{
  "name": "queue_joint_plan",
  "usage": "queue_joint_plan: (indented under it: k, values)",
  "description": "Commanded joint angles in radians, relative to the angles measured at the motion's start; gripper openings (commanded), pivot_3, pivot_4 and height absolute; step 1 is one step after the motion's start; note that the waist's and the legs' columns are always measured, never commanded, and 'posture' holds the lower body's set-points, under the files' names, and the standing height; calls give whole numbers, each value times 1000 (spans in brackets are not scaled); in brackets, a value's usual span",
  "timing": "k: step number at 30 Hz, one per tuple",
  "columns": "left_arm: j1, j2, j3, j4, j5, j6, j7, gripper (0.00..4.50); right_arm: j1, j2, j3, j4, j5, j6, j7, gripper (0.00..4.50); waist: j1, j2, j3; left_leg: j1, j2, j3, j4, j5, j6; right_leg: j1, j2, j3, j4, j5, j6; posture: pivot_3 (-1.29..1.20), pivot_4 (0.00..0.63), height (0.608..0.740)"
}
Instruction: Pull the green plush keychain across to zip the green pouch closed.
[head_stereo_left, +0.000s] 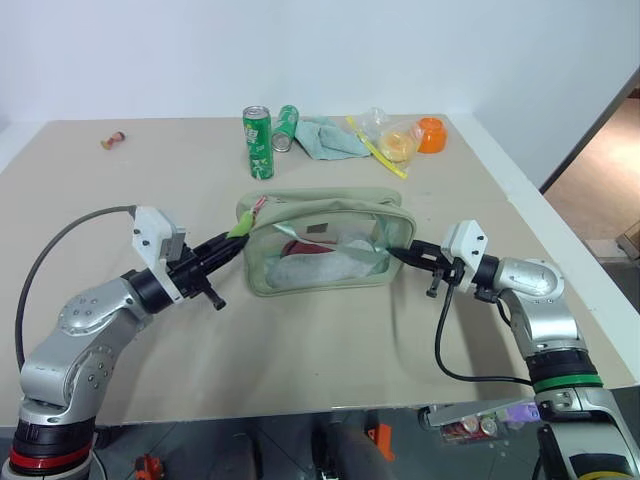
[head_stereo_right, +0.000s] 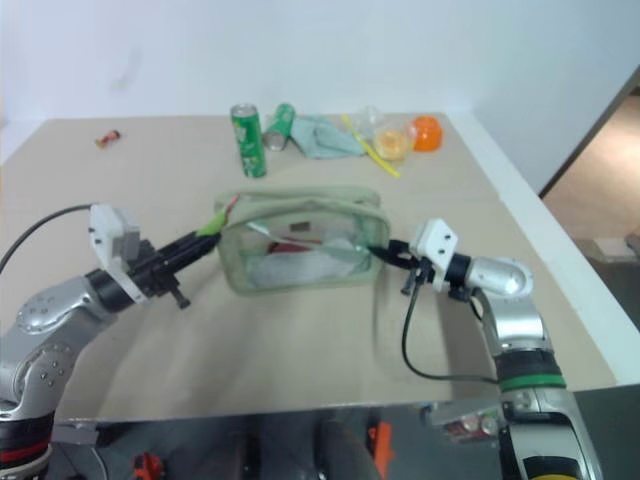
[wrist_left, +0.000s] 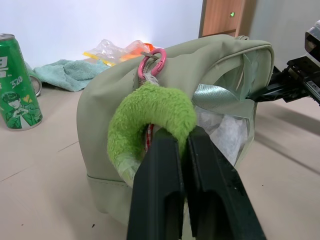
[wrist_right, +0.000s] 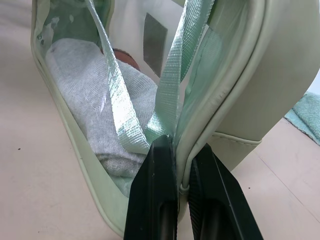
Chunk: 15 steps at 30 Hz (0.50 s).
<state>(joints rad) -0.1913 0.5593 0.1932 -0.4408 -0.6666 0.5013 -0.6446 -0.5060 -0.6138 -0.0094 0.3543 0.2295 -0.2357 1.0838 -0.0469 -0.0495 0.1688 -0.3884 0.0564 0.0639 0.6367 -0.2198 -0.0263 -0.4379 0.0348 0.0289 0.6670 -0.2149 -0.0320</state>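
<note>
Green plush keychain (wrist_left: 150, 117) hangs at the left end of the green pouch (head_stereo_left: 325, 245), clipped by a pink ring to the zipper at the pouch's top corner; fuzzy ring is pinched between the left gripper's (wrist_left: 182, 145) two black fingers, jaws clenched on its lower curve. Pouch stands upright near the middle of the table (head_stereo_left: 300, 340), long side facing the near edge, clear side panel showing grey cloth and something red inside, pale green straps draped over the panel. Right gripper (wrist_right: 182, 155) is clamped on the pouch's right end, fingers closed over the edge seam where the clear panel meets the fabric wall, just beside a strap. Both arms come in low and about level from opposite ends. Behind the pouch, toward the far edge: upright green soda can (head_stereo_left: 258, 142), a second can (head_stereo_left: 285, 128) lying on its side next to it, teal cloth (head_stereo_left: 330, 138), yellow-green stick (head_stereo_left: 378, 148), clear plastic bag with something yellow inside (head_stereo_left: 395, 140), orange cup (head_stereo_left: 431, 134). Small red-and-tan object (head_stereo_left: 114, 140) near the far left corner, well apart from the rest.
</note>
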Motion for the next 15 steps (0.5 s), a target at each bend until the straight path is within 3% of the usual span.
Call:
queue_joint_plan:
  k: [1,9,15]
  values:
    - [-50,9,37,-10,-13,-30,-5,42,-19,1,-1,-7,-4,-20,0,0,0,0,0,0,0,0,0,0,0,0,0,0,0,0,0,0,150,740]
    - [-220,60,30,18,-23,-13,-42,42,-13,-7,-5,-7,-6,-23,0,0,0,0,0,-1,0,0,0,0,0,0,0,0,0,0,0,0,150,740]
    - [-305,89,-74,63,30,-29,-144,42,-11,-8,-3,-16,-10,-21,-5,0,0,0,0,0,0,0,0,0,-1,0,0,1,0,0,1,0,150,740]
